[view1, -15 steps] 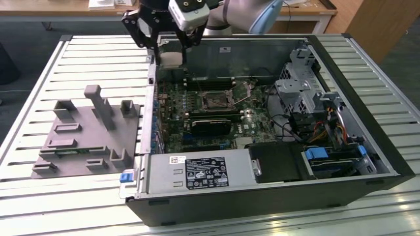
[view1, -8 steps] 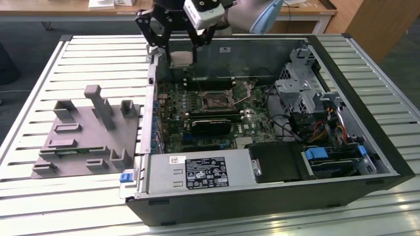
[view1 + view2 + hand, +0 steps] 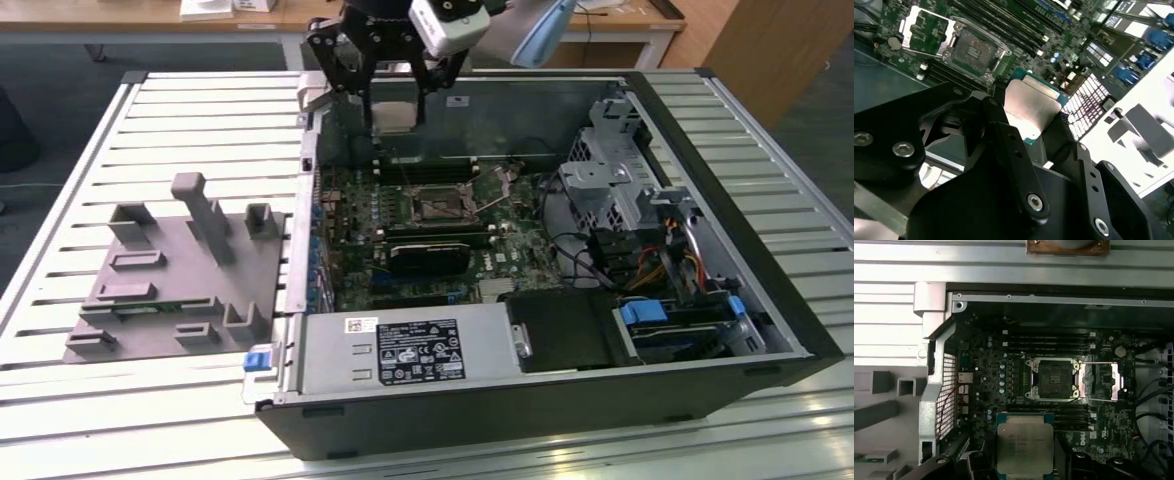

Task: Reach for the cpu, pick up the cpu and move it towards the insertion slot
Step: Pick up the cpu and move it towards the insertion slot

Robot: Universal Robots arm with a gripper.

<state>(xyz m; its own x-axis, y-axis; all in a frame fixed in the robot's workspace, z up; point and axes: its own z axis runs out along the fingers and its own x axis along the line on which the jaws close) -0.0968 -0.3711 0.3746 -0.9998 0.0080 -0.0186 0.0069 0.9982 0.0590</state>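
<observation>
We have the cpu (image 3: 1024,447) in the claw (image 3: 1030,120), lifted clear and carried over the open computer case (image 3: 747,250). In both wrist views the black fingers (image 3: 1004,135) press against opposite edges of the chip, closed just to its width, with its silver top facing out.

In the exterior view the claw (image 3: 395,105) hangs above the far end of the case, near the back wall, with the cpu (image 3: 396,113) showing pale between the fingers. The slot (image 3: 438,205) lies nearer to us on the green board (image 3: 400,235), apart from the chip and lower down. In the first wrist view the slot (image 3: 1054,380) sits with its dark centre bare and its metal bracket (image 3: 1099,382) swung open to one side; memory slots (image 3: 1046,340) run on both sides of it. The grey fixture (image 3: 174,275) rests on the slatted worktop (image 3: 94,140), toward the exterior view's left of the case.

What worries us from here is mainly the grip. We judge that a hold on thin edges could let the chip tilt or slip, and a drop onto the board might harm it. The open bracket stands close beside the slot, so a carry that drifts that way could catch on it. A chip turned out of square would not seat, and we cannot tell its orientation mark from here.
</observation>
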